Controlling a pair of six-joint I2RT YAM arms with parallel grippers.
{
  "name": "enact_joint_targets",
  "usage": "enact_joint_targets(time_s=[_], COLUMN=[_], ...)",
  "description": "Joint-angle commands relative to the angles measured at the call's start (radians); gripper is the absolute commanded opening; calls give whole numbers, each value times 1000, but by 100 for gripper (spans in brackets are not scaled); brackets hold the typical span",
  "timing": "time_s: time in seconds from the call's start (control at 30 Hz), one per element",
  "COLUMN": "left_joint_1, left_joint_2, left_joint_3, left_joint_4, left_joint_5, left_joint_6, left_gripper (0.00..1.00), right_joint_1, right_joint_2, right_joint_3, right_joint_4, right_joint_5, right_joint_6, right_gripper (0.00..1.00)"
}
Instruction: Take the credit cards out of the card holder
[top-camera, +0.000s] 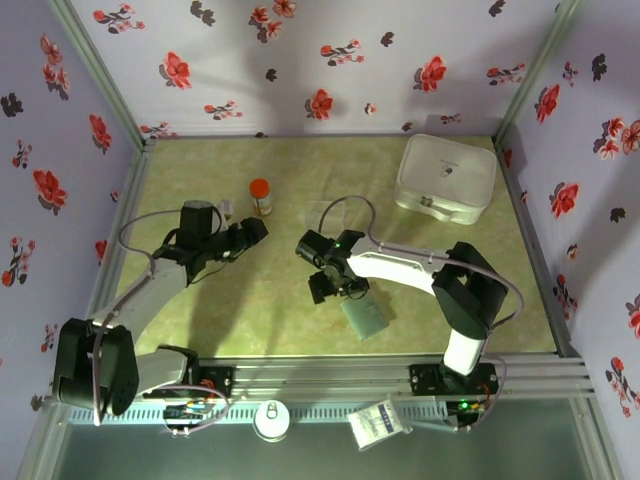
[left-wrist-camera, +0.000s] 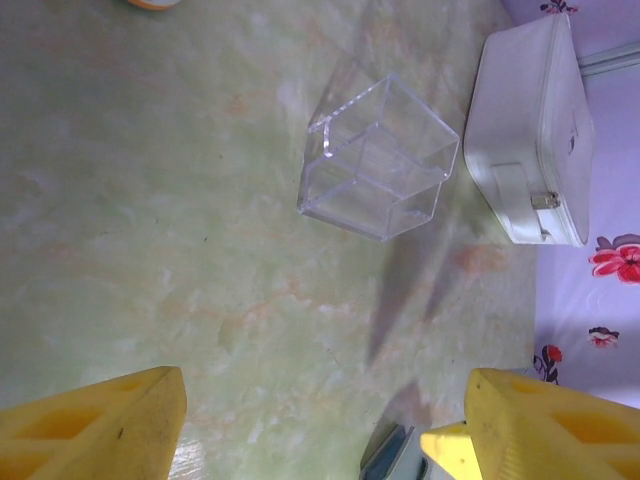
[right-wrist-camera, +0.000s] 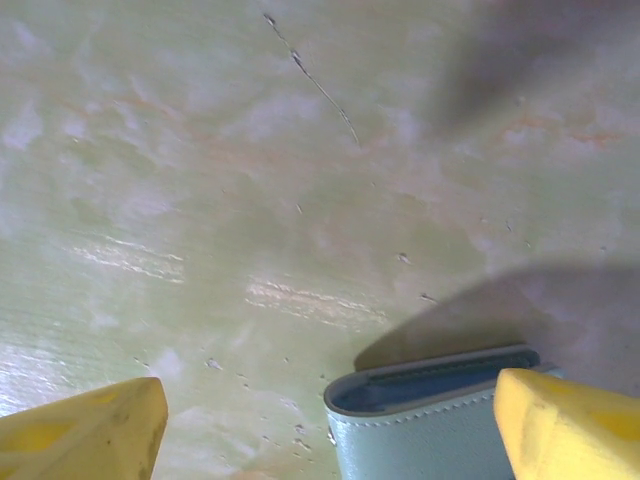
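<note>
The card holder (top-camera: 366, 316) is a grey-blue folded wallet lying closed on the table near the front, just right of centre. My right gripper (top-camera: 325, 286) hovers at its upper-left end. In the right wrist view its yellow fingers (right-wrist-camera: 95, 432) stand wide apart, so the right gripper (right-wrist-camera: 330, 400) is open, with the card holder's folded edge (right-wrist-camera: 430, 420) low between them, close to the right finger. My left gripper (top-camera: 253, 232) is farther left, open and holding nothing (left-wrist-camera: 325, 410). A corner of the card holder (left-wrist-camera: 388, 456) peeks in by its right finger. The credit cards are hidden.
An orange-capped bottle (top-camera: 260, 195) stands behind the left gripper. A clear plastic box (left-wrist-camera: 378, 160) sits mid-table behind the right gripper. A large white lidded container (top-camera: 446, 178) occupies the back right corner. Flowered walls enclose the green table (top-camera: 250, 300).
</note>
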Motion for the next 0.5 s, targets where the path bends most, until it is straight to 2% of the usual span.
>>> enact_joint_targets(time_s=[0.0, 0.2, 0.47], left_joint_1=[3, 4, 3], left_joint_2=[-2, 18, 23], left_joint_3=[-19, 1, 2], left_joint_4=[8, 21, 30], left_joint_5=[30, 40, 35], left_joint_6=[7, -7, -27], left_gripper=[74, 74, 74], right_joint_1=[-13, -37, -41], right_joint_2=[-37, -144, -194], right_joint_3=[-37, -197, -316], right_joint_4=[-66, -68, 8], right_joint_5=[26, 28, -69], right_joint_6=[-26, -67, -110], right_gripper=[90, 99, 99])
